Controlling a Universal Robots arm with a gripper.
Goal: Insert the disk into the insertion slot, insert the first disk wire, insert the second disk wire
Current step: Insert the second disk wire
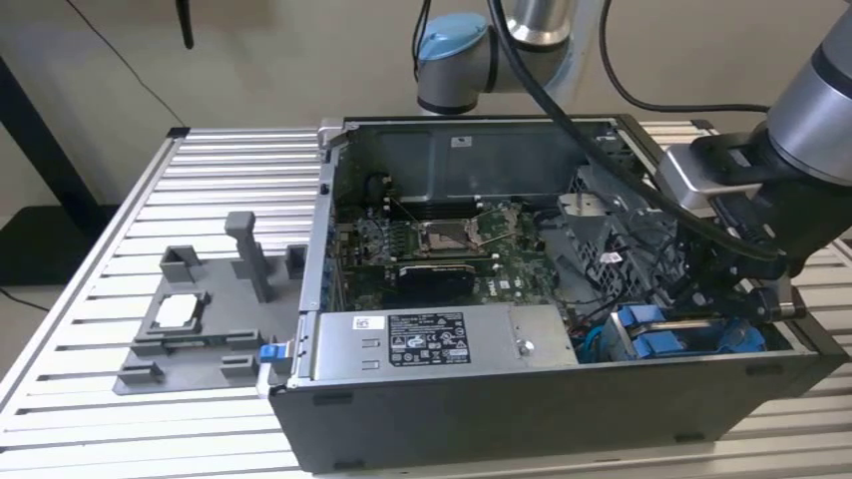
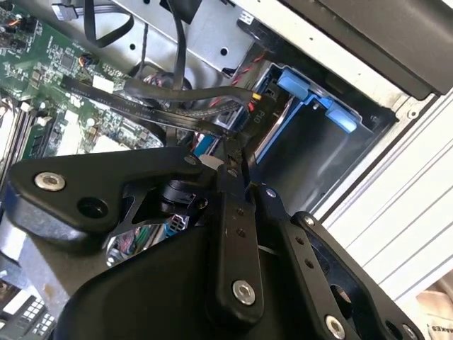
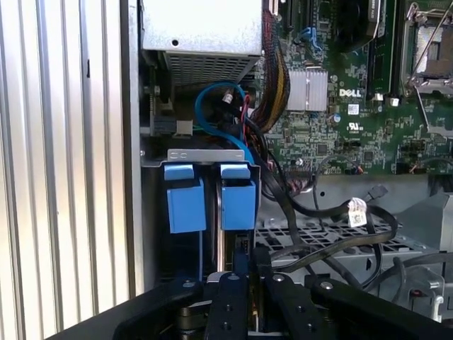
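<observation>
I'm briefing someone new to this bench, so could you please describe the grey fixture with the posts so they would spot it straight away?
Start from the black computer case lying open on the slatted metal table. On the exterior view's left of the case lies the fixture, a flat grey plastic base. Unlike the grey power supply box inside the case, it sits outside and carries upright posts.

The computer case [image 1: 560,399] is set on the slatted table [image 1: 80,399], with the plastic fixture [image 1: 200,319] placed beside it toward the exterior view's left. Inside the case, the motherboard [image 1: 446,244] is seated on the floor, the power supply box [image 1: 426,339] along the near wall, and the insertion slot [image 1: 685,334] toward the exterior view's right. The gripper [image 1: 725,299] is at the top edge of that slot.
</observation>
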